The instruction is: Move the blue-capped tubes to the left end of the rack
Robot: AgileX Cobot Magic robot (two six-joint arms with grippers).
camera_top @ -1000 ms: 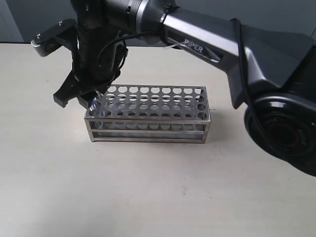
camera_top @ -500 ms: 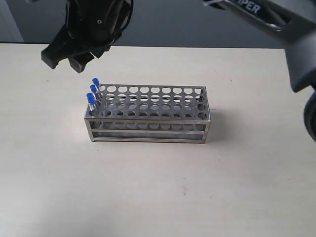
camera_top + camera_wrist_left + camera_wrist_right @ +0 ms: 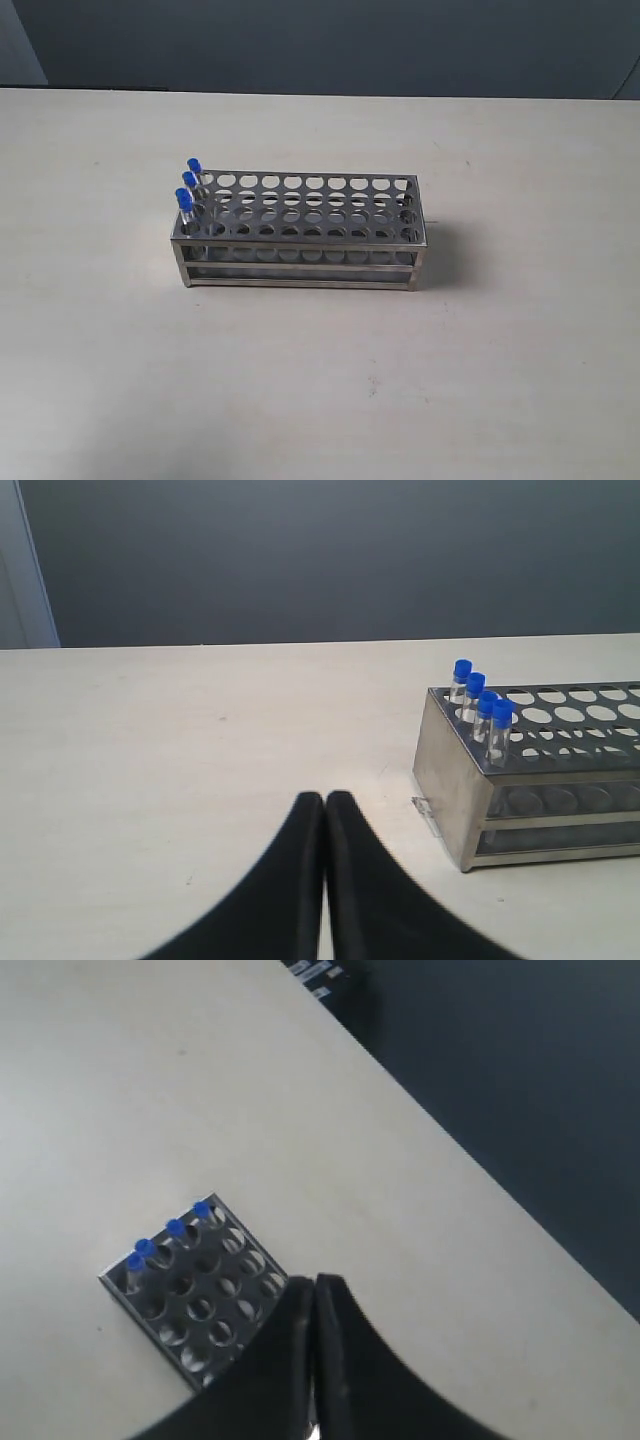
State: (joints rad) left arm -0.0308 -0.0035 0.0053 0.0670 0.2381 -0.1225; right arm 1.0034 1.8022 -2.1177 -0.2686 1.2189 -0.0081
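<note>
The shiny metal rack [image 3: 300, 247] stands mid-table. Its left end column holds the blue-capped tubes [image 3: 189, 180], upright; three caps show in the exterior view, and the other holes look empty. Neither arm appears in the exterior view. In the left wrist view the rack [image 3: 448, 780] and the tubes [image 3: 488, 700] lie off to one side of my left gripper [image 3: 324, 798], which is shut and empty, low over the table. My right gripper [image 3: 314, 1282] is shut and empty, high above the rack [image 3: 196, 1322], with the tubes [image 3: 175, 1227] at the rack's end.
The beige table [image 3: 320, 380] stretches around the rack on all sides. A dark wall [image 3: 330, 40] runs behind its far edge. Some dark items [image 3: 310, 972] sit at the table edge in the right wrist view.
The right arm, which hovered over the rack's left end, has risen and left the exterior view. The blue-capped tubes stay standing in the left column.
</note>
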